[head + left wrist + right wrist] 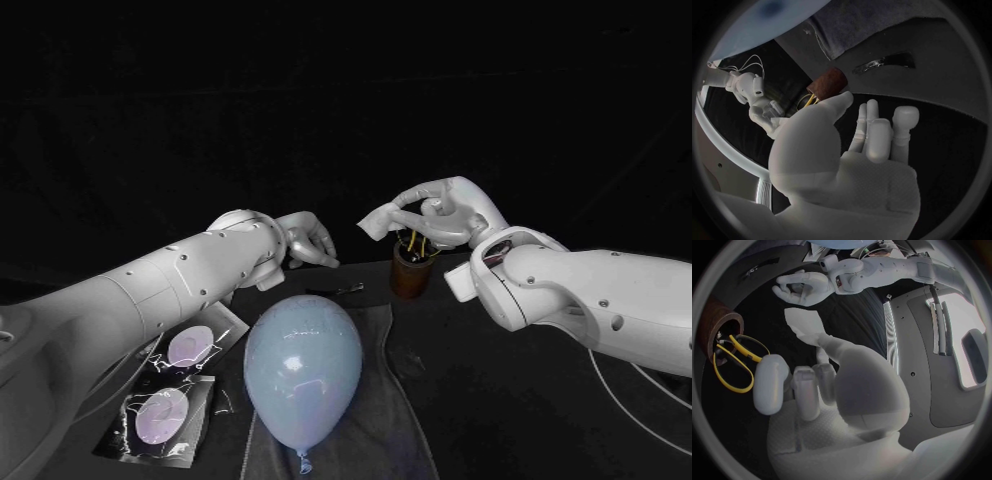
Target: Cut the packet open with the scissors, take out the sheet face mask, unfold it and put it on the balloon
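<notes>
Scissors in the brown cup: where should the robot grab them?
By the yellow handle loops, coming down from above. They poke up out of the cup, the blades are hidden inside it, and the right hand hovers just over them.

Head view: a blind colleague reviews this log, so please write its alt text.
The robot's right hand hovers above a brown cylindrical holder containing yellow-handled scissors; its left hand hangs nearby, holding nothing. Nearer, a pale blue balloon lies on grey cloth, two shiny packets beside it.
</notes>
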Action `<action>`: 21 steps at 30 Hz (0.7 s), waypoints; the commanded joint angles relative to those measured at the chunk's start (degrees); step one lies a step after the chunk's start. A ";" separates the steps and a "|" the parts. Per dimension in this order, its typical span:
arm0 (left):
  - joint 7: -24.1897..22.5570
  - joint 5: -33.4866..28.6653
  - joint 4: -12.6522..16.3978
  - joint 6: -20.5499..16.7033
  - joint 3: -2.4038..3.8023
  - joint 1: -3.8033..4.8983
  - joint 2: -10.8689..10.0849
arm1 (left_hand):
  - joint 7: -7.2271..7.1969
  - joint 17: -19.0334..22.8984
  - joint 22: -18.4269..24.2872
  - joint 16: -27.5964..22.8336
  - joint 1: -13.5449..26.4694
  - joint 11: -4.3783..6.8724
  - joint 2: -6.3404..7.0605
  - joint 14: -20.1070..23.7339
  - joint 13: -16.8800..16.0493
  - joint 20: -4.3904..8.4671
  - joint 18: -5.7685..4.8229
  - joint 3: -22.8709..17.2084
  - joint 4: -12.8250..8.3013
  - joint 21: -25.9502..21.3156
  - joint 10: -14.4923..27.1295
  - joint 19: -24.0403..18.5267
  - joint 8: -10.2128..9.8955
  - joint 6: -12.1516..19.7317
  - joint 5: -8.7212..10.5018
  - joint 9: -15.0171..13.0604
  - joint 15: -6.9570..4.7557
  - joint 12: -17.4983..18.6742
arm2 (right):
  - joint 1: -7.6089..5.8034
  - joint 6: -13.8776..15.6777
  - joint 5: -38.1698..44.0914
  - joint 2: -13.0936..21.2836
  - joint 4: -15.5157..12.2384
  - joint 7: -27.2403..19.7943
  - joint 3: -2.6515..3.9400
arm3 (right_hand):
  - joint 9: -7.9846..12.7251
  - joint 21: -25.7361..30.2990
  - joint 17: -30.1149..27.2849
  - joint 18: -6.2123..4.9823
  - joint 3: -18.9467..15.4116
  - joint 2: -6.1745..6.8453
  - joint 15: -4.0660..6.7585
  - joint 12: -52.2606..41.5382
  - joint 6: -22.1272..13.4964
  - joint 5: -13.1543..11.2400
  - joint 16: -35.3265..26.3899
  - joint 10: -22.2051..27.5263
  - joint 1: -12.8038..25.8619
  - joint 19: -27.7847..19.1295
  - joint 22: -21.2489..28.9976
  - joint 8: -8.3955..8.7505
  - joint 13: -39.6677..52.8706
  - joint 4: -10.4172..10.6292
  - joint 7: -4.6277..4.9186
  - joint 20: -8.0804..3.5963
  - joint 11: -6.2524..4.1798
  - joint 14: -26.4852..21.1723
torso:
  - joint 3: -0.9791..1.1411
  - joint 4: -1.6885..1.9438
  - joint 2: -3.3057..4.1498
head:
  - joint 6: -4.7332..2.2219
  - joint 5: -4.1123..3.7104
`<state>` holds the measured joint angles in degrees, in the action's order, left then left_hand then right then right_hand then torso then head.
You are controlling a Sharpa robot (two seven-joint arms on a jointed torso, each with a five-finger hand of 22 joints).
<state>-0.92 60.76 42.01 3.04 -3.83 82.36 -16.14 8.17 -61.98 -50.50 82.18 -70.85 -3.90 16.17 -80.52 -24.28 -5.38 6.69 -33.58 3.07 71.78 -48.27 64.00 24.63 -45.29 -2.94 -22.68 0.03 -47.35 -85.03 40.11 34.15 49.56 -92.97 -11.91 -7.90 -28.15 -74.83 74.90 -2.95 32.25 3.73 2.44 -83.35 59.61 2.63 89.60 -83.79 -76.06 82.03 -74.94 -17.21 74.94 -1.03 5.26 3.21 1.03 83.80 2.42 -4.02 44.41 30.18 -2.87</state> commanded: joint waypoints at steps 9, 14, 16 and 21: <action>-9.08 10.31 -2.92 -4.72 -1.37 -1.62 4.15 | 1.21 8.60 7.79 -1.90 -5.11 -2.07 -3.22 5.57 2.54 -2.19 2.28 17.59 1.95 -5.88 7.11 -5.22 -3.16 2.90 0.18 0.63 2.04 3.59 | -0.10 0.04 0.33 0.09 -1.52 -0.56 0.06 | -0.08 -0.40 15.10 -0.62 0.02 -0.55 0.39 -0.38 0.49 0.16 0.40 -2.64 0.01 0.03 -5.23 -0.14 10.73 -0.22 -0.01 0.09 -0.24 6.20 | 0.42 -1.40 1.70 | -0.77 0.54; -9.43 12.83 -3.55 -3.14 -1.95 -2.11 5.44 | 1.28 10.35 9.20 -1.76 -7.76 -2.41 -4.67 6.94 3.37 -2.63 2.57 22.62 3.20 -7.03 8.51 -6.62 -3.58 2.68 0.18 0.89 2.43 4.10 | -0.23 0.11 0.40 0.07 -2.13 -0.56 0.08 | -0.08 -0.40 15.10 -0.62 0.02 -0.55 0.39 -0.38 0.49 0.16 0.40 -2.64 0.01 0.03 -5.23 -0.14 10.73 -0.22 -0.01 0.09 -0.24 6.20 | 0.71 -1.98 2.30 | -0.96 0.86; -9.43 13.94 -3.80 -2.73 -2.16 -2.32 5.87 | 1.17 11.32 9.21 -1.80 -8.80 -2.49 -5.11 7.49 3.85 -2.69 2.58 24.19 3.74 -7.14 9.15 -6.75 -3.70 2.53 0.18 0.99 2.50 4.59 | -0.29 0.13 0.43 0.07 -2.37 -0.55 0.10 | -0.08 -0.40 15.10 -0.62 0.02 -0.55 0.39 -0.38 0.49 0.16 0.40 -2.64 0.01 0.03 -5.23 -0.14 10.73 -0.22 -0.01 0.09 -0.24 6.20 | 0.79 -2.16 2.47 | -1.07 1.01; -9.17 15.74 -4.29 -2.40 -2.43 -2.61 6.46 | 1.26 11.36 8.68 -1.48 -10.15 -2.57 -5.65 7.47 4.37 -2.73 2.51 25.58 4.31 -6.90 9.45 -6.47 -3.92 2.47 0.18 1.14 2.57 4.99 | -0.42 0.20 0.48 0.16 -2.84 -0.54 0.13 | -0.08 -0.40 15.10 -0.62 0.02 -0.55 0.39 -0.38 0.49 0.16 0.40 -2.64 0.01 0.03 -5.23 -0.14 10.73 -0.22 -0.01 0.09 -0.24 6.20 | 0.98 -2.51 2.84 | -1.29 1.31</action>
<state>-8.93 73.30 37.77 -0.24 -6.19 79.92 -9.85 9.40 -50.55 -41.73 80.47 -80.54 -6.49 10.41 -73.28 -20.08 -7.98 8.47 -8.17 7.40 64.73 -39.16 57.52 21.05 -42.66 -2.96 -21.64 2.48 -42.62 -85.38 40.16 34.17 49.70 -95.64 -11.97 -7.83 -28.18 -74.83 74.95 -2.95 32.24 3.73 2.44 -83.52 59.82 2.62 89.76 -83.79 -76.07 82.03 -74.90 -17.03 74.94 -1.03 5.27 3.21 1.03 83.81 3.23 -6.19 46.91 29.01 -1.74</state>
